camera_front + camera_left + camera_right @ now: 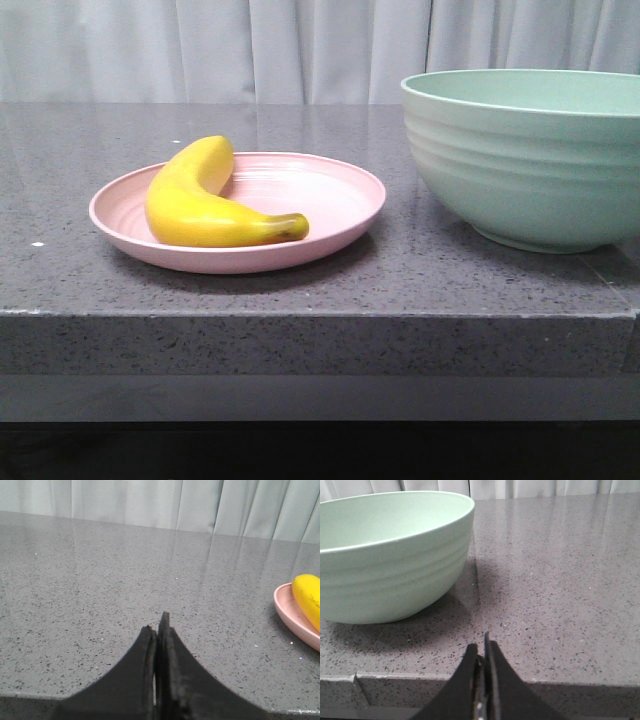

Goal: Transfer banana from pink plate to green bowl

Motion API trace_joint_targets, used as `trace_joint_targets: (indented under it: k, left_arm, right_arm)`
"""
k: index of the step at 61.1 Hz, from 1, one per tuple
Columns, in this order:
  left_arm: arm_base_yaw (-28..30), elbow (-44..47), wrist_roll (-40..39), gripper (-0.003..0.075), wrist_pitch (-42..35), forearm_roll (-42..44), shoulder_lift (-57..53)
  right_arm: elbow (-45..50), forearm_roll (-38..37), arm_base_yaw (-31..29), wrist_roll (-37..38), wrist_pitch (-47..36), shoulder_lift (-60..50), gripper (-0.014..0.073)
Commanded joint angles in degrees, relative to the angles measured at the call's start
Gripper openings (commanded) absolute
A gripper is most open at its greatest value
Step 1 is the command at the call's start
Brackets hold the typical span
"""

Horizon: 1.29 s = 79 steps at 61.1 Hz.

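- Plainly, the banana (205, 205) lies on the pink plate (340, 225), curving along the plate's left half, its dark tip pointing toward the plate's front right.
- The pink plate sits on the grey speckled table (300, 290), left of the green bowl (530, 165) and apart from it.
- The green bowl stands upright on the table near its right front edge; nothing shows above its rim in the front view.
- The left gripper (158, 630) is clenched with nothing between its fingers, low over bare table, the plate's rim and one end of the banana off to one side.
- The right gripper (482, 647) is likewise clenched and unladen, at the table's front edge near the bowl's ridged wall.
- Pale curtains (300, 45) hang behind the table.
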Motion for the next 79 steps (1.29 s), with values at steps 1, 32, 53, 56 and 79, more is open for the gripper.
trace_joint_targets:
  k: [1,32,53,56,79]
  left_arm:
    - [0.1,0.1,-0.4,-0.002,-4.7,-0.4,-1.1]
    - [0.1,-0.4,-0.4,-0.002,-8.6,-0.9,-1.1]
    - [0.1,-19.3,-0.4,-0.002,-2.5,1.1,14.8]
    - [0.1,-21.8,-0.4,-0.002,-2.5,1.1,19.4]
    - [0.1,-27.4,-0.4,0.0106,-5.0,1.1,29.0]
  right_arm:
    - [0.0,0.0,-0.4,0.0,-4.8,-1.3,-0.0058]
    - [-0.7,0.1,-0.4,0.0,-6.9,-1.3,-0.0058]
    - [-20.7,0.1,-0.4,0.0,1.3,8.5,-0.0058]
    - [-23.8,0.1,-0.4,0.0,1.8,11.9,-0.0058]
    - [-30.7,0.2,-0.4,0.0,3.8,25.4,0.0048]
